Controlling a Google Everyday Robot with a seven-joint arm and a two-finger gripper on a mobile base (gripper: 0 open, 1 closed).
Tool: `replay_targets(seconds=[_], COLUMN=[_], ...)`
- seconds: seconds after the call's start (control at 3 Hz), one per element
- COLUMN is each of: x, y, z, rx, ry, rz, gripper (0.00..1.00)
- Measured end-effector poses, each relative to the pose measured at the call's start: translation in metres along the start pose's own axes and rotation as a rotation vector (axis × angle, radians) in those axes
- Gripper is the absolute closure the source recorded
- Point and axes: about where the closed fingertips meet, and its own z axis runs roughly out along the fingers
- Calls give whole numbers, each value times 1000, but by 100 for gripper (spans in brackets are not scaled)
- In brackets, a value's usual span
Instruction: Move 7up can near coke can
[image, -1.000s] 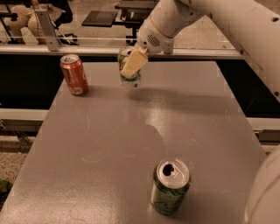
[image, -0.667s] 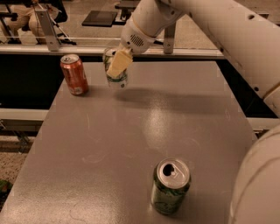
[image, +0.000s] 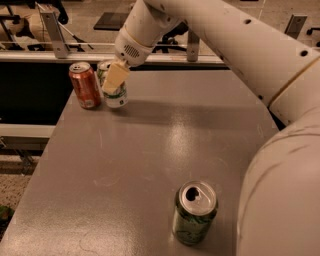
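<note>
Three cans show on the grey table; at the far left corner we see the coke can upright; just beside it, on its right, is the 7up can, also upright, though we cannot tell whether the two touch; the gripper is clenched on the 7up can, one cream finger lying across its front; the white arm reaches in from the right; a dark green can stands well apart near the front edge.

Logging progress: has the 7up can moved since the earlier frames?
Yes. The 7up can, in the end effector at the far left of the table, moved left, closing on the coke can.
</note>
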Motion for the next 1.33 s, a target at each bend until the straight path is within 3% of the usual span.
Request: replay_targets(seconds=[0.67,1.33], x=[-11,7], y=[7,8], z=[24,24], rx=[-23,-3], ry=[-2,-5], rz=[-12,-13], gripper=[59,13])
